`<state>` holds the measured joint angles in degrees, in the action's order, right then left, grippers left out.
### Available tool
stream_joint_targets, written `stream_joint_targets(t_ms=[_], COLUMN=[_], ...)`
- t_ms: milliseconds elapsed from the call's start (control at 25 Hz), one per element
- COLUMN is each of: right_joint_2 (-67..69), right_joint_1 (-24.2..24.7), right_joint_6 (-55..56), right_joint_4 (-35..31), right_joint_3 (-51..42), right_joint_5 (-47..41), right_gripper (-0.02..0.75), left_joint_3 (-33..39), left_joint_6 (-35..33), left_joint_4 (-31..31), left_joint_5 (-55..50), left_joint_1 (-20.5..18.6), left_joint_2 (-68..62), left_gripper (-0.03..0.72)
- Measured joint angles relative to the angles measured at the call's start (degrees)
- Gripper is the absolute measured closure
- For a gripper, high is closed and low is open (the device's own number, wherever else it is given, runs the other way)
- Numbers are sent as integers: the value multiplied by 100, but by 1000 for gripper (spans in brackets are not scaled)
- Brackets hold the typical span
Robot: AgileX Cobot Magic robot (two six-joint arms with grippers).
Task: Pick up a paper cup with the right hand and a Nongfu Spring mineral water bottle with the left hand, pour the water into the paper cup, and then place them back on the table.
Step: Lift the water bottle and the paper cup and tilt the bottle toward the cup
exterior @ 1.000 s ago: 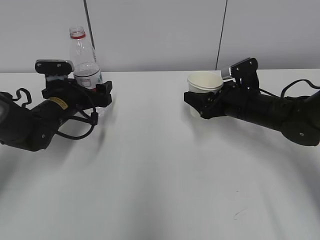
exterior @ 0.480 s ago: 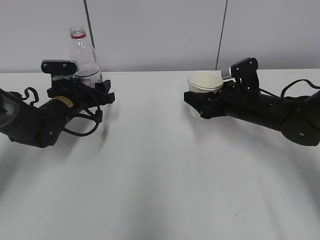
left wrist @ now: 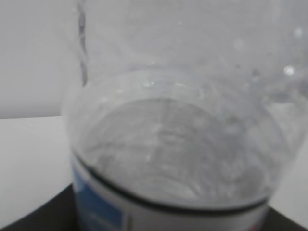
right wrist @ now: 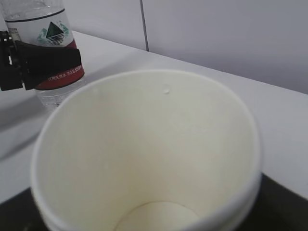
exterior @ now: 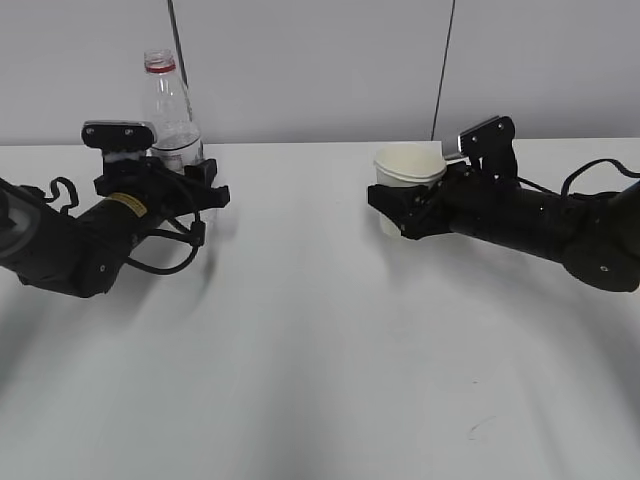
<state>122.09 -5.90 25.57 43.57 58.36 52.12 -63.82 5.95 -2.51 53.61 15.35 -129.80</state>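
Observation:
The Nongfu Spring mineral water bottle (exterior: 172, 100) stands upright at the back left, clear, with a red neck ring and no cap visible. My left gripper (exterior: 182, 188) is shut on its labelled middle. The bottle fills the left wrist view (left wrist: 173, 144), so the jaws show only partly in the lower corners there. The cream-white paper cup (exterior: 409, 166) is upright in my right gripper (exterior: 398, 212), which is shut round its lower half. In the right wrist view the cup (right wrist: 144, 154) is empty, and beyond it the bottle (right wrist: 45, 29) shows with a black finger (right wrist: 48, 62) across its label.
The white table (exterior: 320, 350) stretches wide between and in front of the two arms. A grey wall with two dark vertical seams (exterior: 443, 70) rises right behind the table's far edge.
My left arm has shifted a little right and closed in on the bottle. The bottle now sits slightly higher in view. The right arm and cup have barely moved.

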Motion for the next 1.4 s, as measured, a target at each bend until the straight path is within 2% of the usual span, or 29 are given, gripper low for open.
stream_joint_targets(t_ms=[120, 480, 640, 880, 1160, 1400], right_joint_2=[0, 0, 65, 357, 574, 811], right_joint_1=[0, -78, -288, -718, -1098, -1210], right_joint_6=[0, 0, 0, 8, 217, 430], right_joint_4=[226, 573, 613, 711, 826, 863], right_joint_3=[0, 0, 162, 576, 1081, 1431], right_joint_5=[0, 0, 0, -9, -144, -144], right_gripper=[214, 214, 214, 214, 214, 214], left_joint_3=[0, -205, -429, -645, -911, -911], left_joint_6=[-6, -595, -632, -939, -1965, -2716], left_joint_4=[-271, -1757, -2183, -2806, -2983, -2994], left_joint_5=[90, 63, 58, -18, -272, -298], left_joint_1=[-10, -170, -364, -408, -408, -408], left_joint_2=[-19, 24, 67, 66, 66, 66], left_gripper=[318, 320, 320, 320, 320, 320])
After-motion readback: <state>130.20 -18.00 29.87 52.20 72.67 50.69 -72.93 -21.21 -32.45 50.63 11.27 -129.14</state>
